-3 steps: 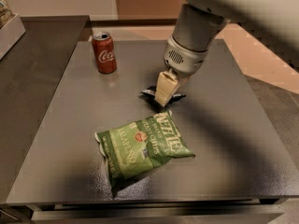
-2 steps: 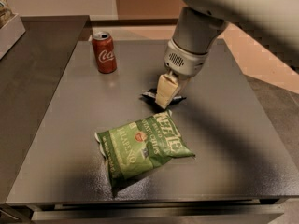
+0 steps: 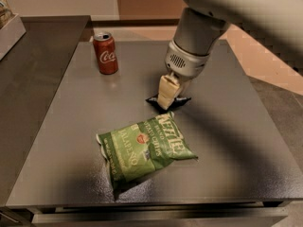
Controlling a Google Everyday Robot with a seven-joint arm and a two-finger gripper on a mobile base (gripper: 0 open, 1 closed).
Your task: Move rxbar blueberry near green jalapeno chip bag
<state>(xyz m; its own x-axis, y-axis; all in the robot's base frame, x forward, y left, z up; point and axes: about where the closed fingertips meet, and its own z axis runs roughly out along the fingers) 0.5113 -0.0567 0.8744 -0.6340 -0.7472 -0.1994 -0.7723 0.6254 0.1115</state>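
The green jalapeno chip bag (image 3: 144,148) lies crinkled on the dark table, front of centre. The rxbar blueberry (image 3: 182,100) is a small dark wrapper just beyond the bag's top right corner, a little apart from it. It is mostly covered, and only its dark ends show at either side. My gripper (image 3: 167,97) comes down on it from the upper right. Its cream fingers (image 3: 165,90) are wide open and still opening, a little above the table top.
A red Coca-Cola can (image 3: 105,53) stands upright at the table's back left. A second dark counter (image 3: 33,74) adjoins on the left, with a white box at its far corner (image 3: 8,30). The table's front edge (image 3: 151,207) is close in front of the bag.
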